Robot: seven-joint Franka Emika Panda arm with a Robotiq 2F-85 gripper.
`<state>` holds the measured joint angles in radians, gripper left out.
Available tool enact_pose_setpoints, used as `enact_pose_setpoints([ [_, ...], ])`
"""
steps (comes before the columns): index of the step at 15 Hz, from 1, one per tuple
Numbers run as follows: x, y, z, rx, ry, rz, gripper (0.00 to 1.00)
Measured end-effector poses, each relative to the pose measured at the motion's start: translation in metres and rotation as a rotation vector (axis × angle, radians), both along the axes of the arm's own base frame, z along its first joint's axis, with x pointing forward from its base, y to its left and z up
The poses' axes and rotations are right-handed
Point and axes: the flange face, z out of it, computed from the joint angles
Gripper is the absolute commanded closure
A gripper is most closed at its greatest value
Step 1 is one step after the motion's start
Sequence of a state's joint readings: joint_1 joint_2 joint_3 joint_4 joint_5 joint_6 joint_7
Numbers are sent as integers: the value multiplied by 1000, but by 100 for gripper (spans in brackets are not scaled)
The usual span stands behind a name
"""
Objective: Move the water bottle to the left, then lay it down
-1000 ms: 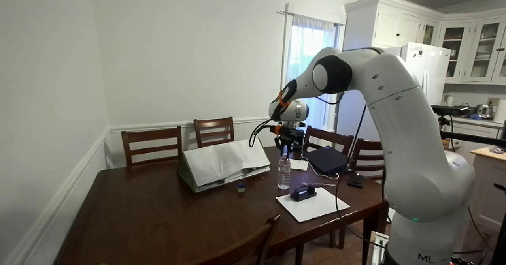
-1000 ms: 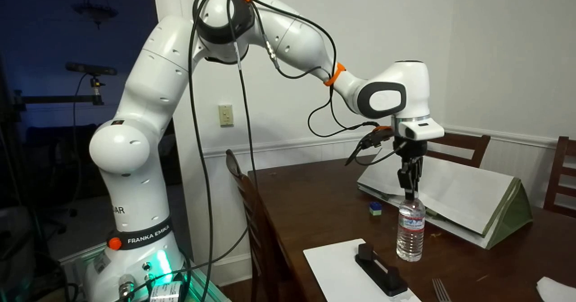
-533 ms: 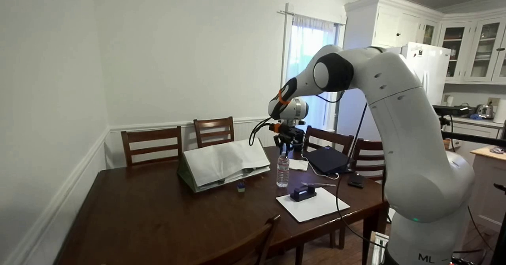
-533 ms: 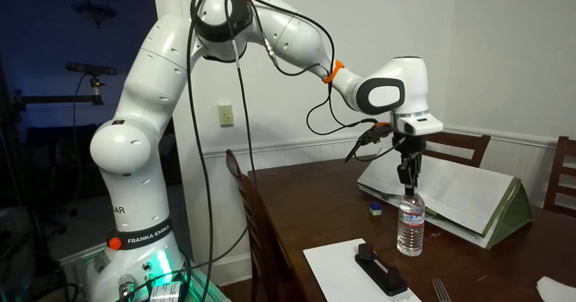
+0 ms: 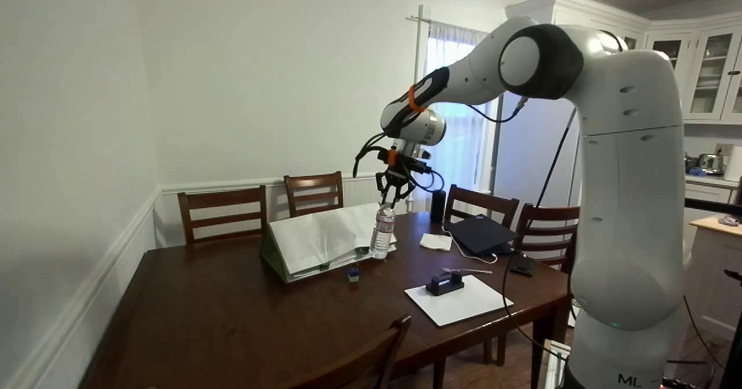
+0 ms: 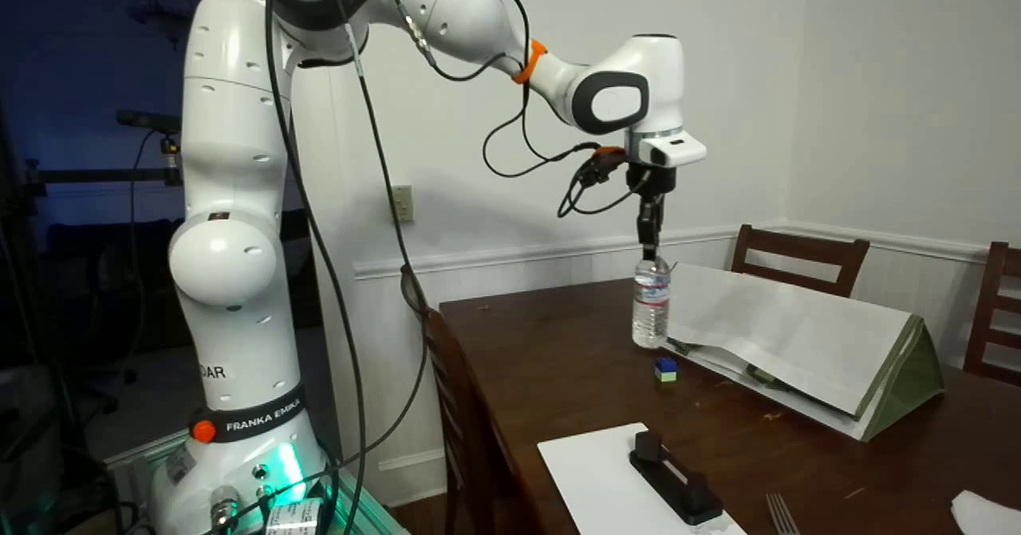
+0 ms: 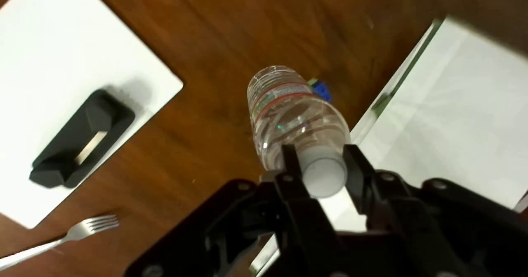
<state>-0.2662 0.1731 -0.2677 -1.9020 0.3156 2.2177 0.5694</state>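
The tool (image 7: 320, 155) is clamped on the water bottle (image 7: 295, 120), its fingers (image 7: 358, 167) on either side of the pale cap (image 7: 325, 177) and neck. That makes sense: the top is narrow and stiff, and the rest can swing down when the tool tips. The bottle (image 5: 382, 232) hangs below the tool, leaning slightly in an exterior view, its base seemingly off the desk (image 6: 550, 352), probably so that it can travel sideways without dragging.

A small block (image 6: 665, 369) sits lower than the tool, partly hidden by the bottle in the wrist view. The big open book (image 6: 790, 336) stands close on one side of the tool; whether it touches the bottle I cannot tell. On the tool's opposite side lie a white board (image 6: 590, 471) bearing a black holder (image 6: 674, 483) and, near that, a fork (image 7: 93, 226). Such neighbours give good reason to carry the bottle high.

The sideways move looks to be in hand; the laying down is not yet done. It calls for tipping the tool away from book and block, then letting go low, since a round body may roll. Held at one end, it could pivot.
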Motion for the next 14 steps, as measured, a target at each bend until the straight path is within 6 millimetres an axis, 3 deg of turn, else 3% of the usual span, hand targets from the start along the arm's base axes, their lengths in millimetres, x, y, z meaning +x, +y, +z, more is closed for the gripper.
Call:
enact_pose_setpoints([
  [4,4,87,12,175,-64,99,88],
  [7,12,131,-5,316,-125,153,89],
  [8,15,143,-15,364,-146,167,88],
  [9,18,153,-26,413,-166,174,68],
  [12,28,172,-57,505,-177,175,68],
  [14,29,172,-64,513,-172,172,68],
])
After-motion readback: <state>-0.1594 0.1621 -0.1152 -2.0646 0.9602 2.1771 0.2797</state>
